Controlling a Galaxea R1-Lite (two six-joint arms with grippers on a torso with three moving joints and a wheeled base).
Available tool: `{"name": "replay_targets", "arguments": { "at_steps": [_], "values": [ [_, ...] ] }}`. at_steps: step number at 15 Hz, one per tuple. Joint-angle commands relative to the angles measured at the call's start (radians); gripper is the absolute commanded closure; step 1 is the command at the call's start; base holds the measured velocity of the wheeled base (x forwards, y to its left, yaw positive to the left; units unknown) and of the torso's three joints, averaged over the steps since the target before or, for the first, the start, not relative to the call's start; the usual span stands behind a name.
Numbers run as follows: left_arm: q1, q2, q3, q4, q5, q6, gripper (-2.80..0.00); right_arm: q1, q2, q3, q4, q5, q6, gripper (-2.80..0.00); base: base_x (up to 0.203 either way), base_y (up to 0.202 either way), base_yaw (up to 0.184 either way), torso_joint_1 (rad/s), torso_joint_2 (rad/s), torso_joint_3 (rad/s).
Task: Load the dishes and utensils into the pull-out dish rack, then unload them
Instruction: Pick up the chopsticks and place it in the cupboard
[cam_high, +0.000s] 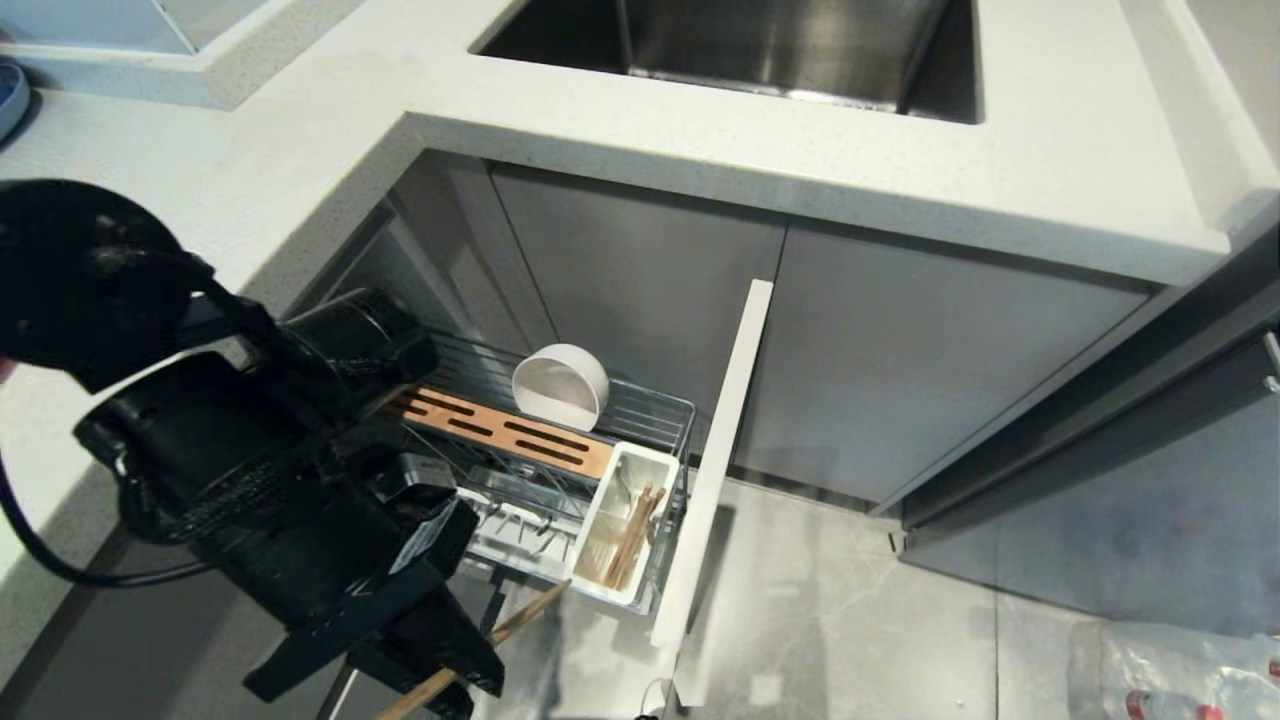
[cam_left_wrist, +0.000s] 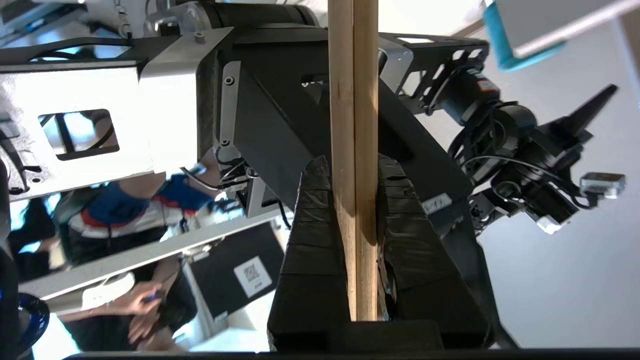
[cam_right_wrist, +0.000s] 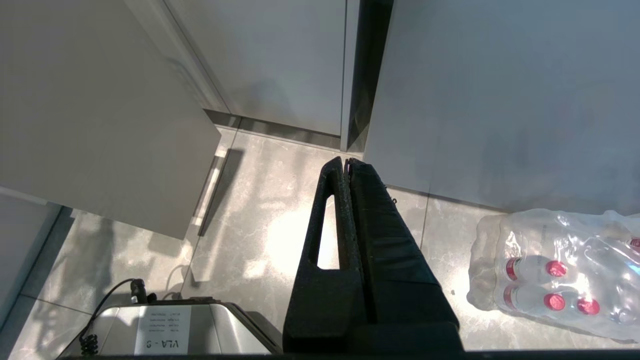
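Two arms: only the left is at work; the right is parked low over the floor.
Left gripper (cam_left_wrist: 354, 210): jaws clamped on a pair of chopsticks (cam_left_wrist: 353, 125), gripped side by side across their width, shafts running lengthwise out past the fingertips.
Same pair, head view: the held chopsticks (cam_high: 480, 650) lie at 7 o'clock of the pull-out dish rack (cam_high: 560, 470), long axis slanting from 7 toward 1 o'clock, the far tip ending just beside the rack's near edge.
Utensil caddy (cam_high: 620, 525): white, at the rack's 5 o'clock corner, against the pale front panel (cam_high: 715, 460); wooden sticks (cam_high: 632, 535) already stand inside it.
Key relation: the caddy lies toward 1 o'clock from the left jaws, nearly in line with the chopsticks' long axis; the left arm is by far the nearer.
Judged step: the pair looks to be either going to the caddy or coming away from it; which, one moment cannot show.
White bowl (cam_high: 560, 385): tipped on its rim at the rack's back, beyond the brown slotted insert (cam_high: 500, 430).
Plate and spoon: not made out.
Right gripper (cam_right_wrist: 348, 167): jaws closed on nothing, pointing roughly level over the grey floor (cam_right_wrist: 260, 220) near wrapped bottles (cam_right_wrist: 555, 280).
Worktop (cam_high: 700, 130): above the rack.
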Motion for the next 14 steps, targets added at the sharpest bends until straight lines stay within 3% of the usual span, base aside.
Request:
{"name": "replay_targets", "arguments": {
  "at_steps": [1, 5, 14],
  "values": [
    [-0.013, 0.077, -0.021, 0.006, -0.003, -0.004, 0.00, 0.000, 0.001, 0.002, 0.000, 0.000, 0.000, 0.00, 0.000, 0.000, 0.000, 0.000, 0.00, 0.000],
    [-0.009, 0.186, -0.055, -0.022, -0.003, 0.004, 0.00, 0.000, 0.001, 0.002, 0.000, 0.000, 0.000, 0.00, 0.000, 0.000, 0.000, 0.000, 0.00, 0.000],
    [0.074, 0.351, -0.172, -0.054, 0.001, 0.041, 0.00, 0.000, 0.001, 0.002, 0.000, 0.000, 0.000, 0.00, 0.000, 0.000, 0.000, 0.000, 0.00, 0.000]
  ]
}}
